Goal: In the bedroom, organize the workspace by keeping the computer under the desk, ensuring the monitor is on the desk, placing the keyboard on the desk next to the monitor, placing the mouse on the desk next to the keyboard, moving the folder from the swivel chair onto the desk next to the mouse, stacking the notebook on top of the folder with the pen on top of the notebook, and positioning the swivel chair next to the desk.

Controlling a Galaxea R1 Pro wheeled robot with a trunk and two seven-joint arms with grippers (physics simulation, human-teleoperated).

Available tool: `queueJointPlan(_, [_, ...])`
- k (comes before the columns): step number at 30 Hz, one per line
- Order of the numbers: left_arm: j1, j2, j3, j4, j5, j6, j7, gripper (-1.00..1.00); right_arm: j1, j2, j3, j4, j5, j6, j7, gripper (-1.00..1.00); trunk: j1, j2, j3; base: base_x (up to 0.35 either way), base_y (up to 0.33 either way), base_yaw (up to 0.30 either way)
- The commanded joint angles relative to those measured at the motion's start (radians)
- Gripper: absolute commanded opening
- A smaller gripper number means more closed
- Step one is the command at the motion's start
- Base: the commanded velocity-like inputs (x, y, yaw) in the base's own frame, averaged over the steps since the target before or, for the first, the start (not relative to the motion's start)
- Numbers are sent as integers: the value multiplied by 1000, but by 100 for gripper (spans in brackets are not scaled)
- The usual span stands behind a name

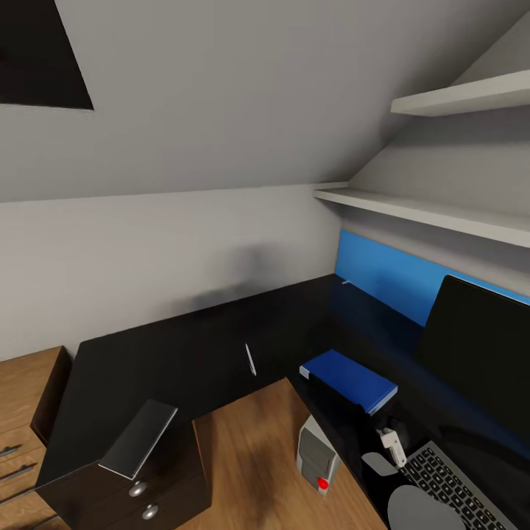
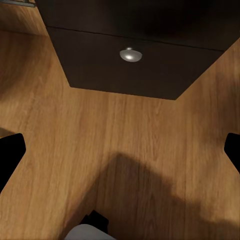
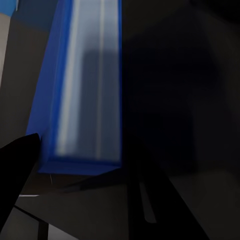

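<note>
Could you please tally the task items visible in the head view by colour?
Blue: 1, the folder
Black: 3, the desk, the monitor, the keyboard
Grey or silver-white: 3, the notebook, the pen, the computer
Total: 7

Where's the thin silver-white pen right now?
In the head view, the thin silver-white pen lies alone on the glossy black desk, left of the flat blue folder.

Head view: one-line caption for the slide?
Black desk with blue folder, pen and grey notebook apart on top, monitor and keyboard at right, computer beneath.
</note>
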Motion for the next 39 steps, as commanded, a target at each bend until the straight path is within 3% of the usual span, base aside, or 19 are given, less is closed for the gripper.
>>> queueJointPlan(1, [-1,0,3,0,-3,-2,0,100,0,0,0,17,-17,2,-4,-100,0,-1,-2,0,0,0])
queueJointPlan(7, [-1,0,3,1,-2,-2,0,100,0,0,0,17,-17,2,-5,-100,0,-1,-2,0,0,0])
queueJointPlan(8, [-1,0,3,1,-2,-2,0,100,0,0,0,17,-17,2,-5,100,0,-1,-2,0,0,0])
queueJointPlan(20, [-1,0,3,1,-3,-2,0,100,0,0,0,17,-17,0,-5,100,0,-1,-2,0,0,0])
queueJointPlan(39, [-1,1,3,0,-4,-2,0,100,0,0,0,17,-17,0,-5,100,-73,132,58,0,0,0])
